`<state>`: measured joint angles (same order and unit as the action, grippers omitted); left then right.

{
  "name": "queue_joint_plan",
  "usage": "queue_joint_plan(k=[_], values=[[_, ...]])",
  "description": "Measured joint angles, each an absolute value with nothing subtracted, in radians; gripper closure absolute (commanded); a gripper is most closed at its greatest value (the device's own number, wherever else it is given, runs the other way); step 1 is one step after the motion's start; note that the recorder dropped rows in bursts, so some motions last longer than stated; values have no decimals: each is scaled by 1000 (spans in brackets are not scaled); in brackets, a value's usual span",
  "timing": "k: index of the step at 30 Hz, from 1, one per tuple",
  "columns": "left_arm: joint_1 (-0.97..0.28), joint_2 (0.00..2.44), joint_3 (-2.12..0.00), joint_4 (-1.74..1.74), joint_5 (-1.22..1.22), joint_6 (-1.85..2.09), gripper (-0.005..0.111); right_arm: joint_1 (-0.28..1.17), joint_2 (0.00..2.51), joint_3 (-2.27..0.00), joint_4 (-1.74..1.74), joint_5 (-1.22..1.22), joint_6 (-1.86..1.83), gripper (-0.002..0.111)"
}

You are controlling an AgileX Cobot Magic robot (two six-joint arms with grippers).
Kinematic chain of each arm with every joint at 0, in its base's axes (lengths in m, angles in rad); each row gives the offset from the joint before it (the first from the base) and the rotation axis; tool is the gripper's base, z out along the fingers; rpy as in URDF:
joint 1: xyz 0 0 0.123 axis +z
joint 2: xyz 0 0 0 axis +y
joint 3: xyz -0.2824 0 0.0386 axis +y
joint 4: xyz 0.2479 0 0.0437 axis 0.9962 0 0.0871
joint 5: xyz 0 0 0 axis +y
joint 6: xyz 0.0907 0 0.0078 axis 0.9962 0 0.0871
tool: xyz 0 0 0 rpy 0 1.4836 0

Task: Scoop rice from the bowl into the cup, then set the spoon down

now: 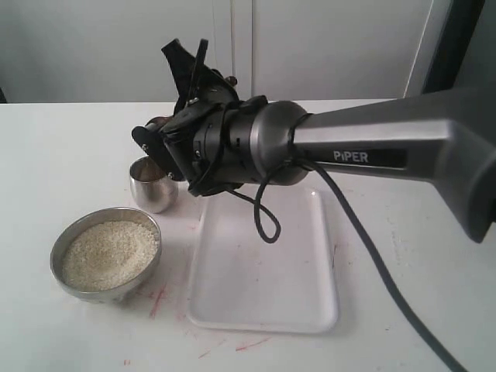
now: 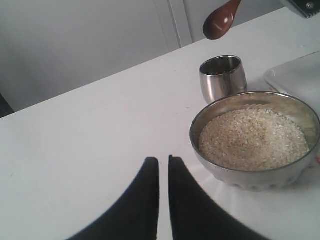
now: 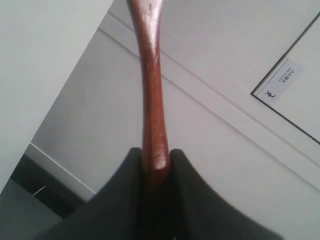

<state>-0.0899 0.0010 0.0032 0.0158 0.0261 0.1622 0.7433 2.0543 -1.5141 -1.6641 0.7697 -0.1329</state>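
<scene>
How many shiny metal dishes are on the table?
2. The wide bowl holds the rice, beside the white tray. The small cup stands just beyond it, below the raised spoon. The arm could hide more.

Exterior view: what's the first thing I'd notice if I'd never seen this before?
The big grey arm marked PIPER, stretching in from the right above the white tray. Its right gripper clamps a reddish-brown wooden spoon, hanging over the shiny steel cup. Left of the tray sits a steel bowl full of pale rice.
</scene>
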Motion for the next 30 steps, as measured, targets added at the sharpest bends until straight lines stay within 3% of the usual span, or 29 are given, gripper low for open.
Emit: queue_joint_plan(k=[12, 19, 30], values=[[-90, 1, 3, 16, 26, 162, 92, 743, 2038, -1514, -1512, 767, -116, 108], [-90, 1, 3, 16, 26, 162, 92, 743, 2034, -1514, -1406, 801, 190, 108], [-90, 1, 3, 16, 26, 162, 92, 743, 1870, -1514, -777, 724, 440, 108]])
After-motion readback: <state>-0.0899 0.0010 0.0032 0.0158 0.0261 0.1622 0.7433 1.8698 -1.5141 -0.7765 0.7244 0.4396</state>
